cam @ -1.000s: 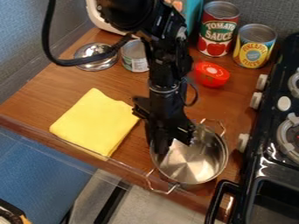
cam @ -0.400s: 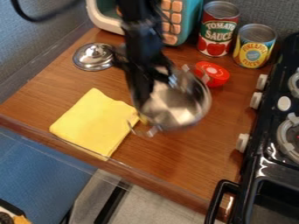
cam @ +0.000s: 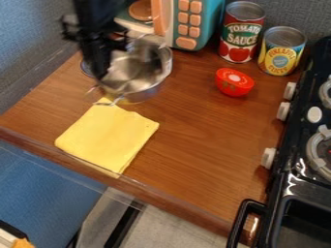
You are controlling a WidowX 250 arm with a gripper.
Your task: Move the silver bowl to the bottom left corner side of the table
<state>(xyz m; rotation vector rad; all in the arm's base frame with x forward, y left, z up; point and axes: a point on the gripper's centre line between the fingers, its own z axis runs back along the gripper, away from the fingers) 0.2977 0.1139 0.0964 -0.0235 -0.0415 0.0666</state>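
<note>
The gripper hangs at the upper left of the counter, shut on the left wall of the silver bowl, a steel pot with two wire handles. Bowl and gripper are over the back left part of the counter, just behind the yellow cloth, and the bowl looks lifted. Most of the silver lid behind the bowl is hidden.
A folded yellow cloth lies at the left front. Behind stand a toy microwave, a tomato sauce can and a pineapple can. A red tomato half is nearby. The stove borders the right.
The gripper has carried the silver bowl from the counter's front right up and back to the upper left. The lid is now mostly covered from view.
</note>
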